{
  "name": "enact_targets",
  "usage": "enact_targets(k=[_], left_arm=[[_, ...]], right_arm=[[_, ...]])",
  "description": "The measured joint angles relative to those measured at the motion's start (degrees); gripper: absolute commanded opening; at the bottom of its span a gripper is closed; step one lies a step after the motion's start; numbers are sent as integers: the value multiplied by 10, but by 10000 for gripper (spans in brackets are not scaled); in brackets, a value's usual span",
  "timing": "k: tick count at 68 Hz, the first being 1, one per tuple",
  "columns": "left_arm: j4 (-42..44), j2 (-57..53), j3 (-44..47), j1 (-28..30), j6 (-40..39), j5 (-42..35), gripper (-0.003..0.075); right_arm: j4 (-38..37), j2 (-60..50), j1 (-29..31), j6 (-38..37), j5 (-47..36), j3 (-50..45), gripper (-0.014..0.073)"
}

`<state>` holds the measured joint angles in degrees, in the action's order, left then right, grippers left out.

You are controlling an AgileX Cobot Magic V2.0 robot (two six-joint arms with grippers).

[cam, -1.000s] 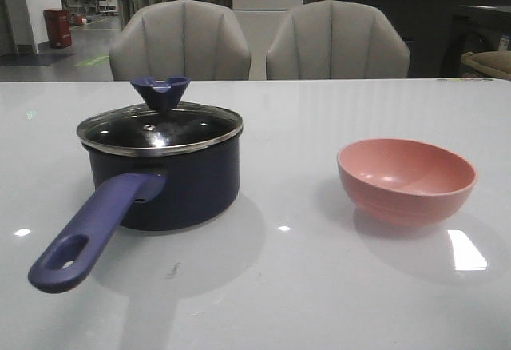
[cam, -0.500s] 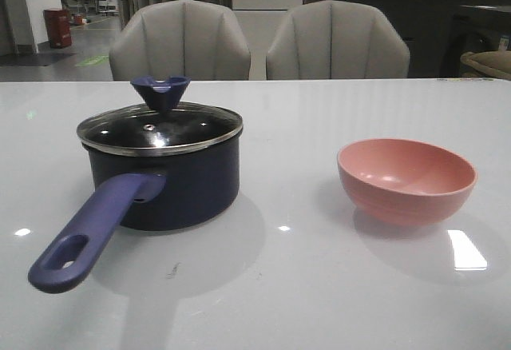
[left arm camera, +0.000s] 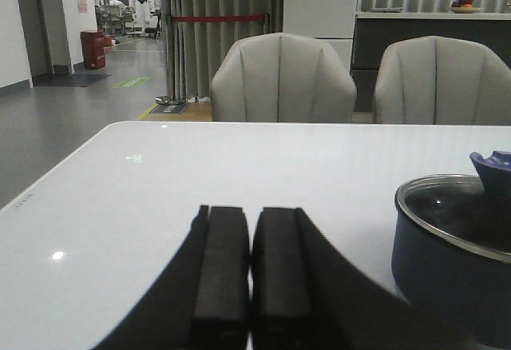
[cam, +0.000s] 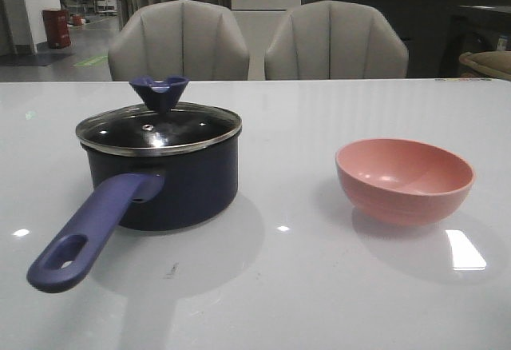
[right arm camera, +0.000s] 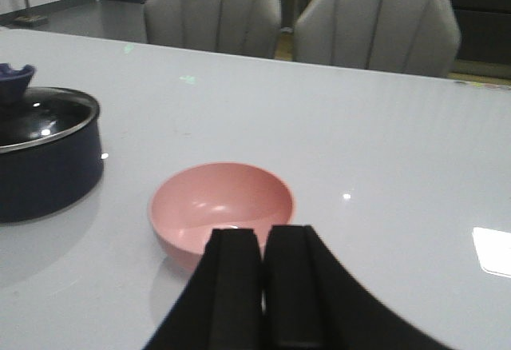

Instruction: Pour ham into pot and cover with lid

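In the front view, nearest the camera at lower left, the long purple-blue handle (cam: 84, 230) with its oval hole juts toward the lower left corner. It joins the dark navy pot (cam: 164, 182), which stands upright on the white table (cam: 279, 286) in the left half of the frame. The clear glass lid (cam: 158, 129) with its silver rim sits squarely on the pot, its flared dark blue knob (cam: 159, 92) on top. In the right half, well apart from the pot, the salmon-pink bowl (cam: 405, 180) stands upright, and the part of its inside that shows is bare. The ham cannot be seen in any view; the dark glass of the lid hides what lies in the pot. Beyond the table edge two grey upholstered chairs (cam: 177, 40) stand side by side across the upper middle.

Neither arm shows in the front view. In the left wrist view the left gripper (left arm camera: 251, 274) fills the bottom centre, its two black fingers (left arm camera: 221, 274) pressed together with nothing between them; the pot sits at the right edge. In the right wrist view the right gripper (right arm camera: 263, 294) is likewise clenched on nothing at bottom centre, with the bowl just beyond its tips.
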<state>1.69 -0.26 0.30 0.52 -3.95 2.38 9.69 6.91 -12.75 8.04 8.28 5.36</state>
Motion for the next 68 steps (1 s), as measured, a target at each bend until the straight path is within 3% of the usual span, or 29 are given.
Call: enact_targets(k=[14, 68], left_arm=[[0, 0, 0, 0, 0, 0, 113], [0, 0, 0, 0, 0, 0, 113]], right_arm=[[-66, -60, 35, -91, 0, -41, 158], [-106, -75, 36, -132, -38, -69, 158]])
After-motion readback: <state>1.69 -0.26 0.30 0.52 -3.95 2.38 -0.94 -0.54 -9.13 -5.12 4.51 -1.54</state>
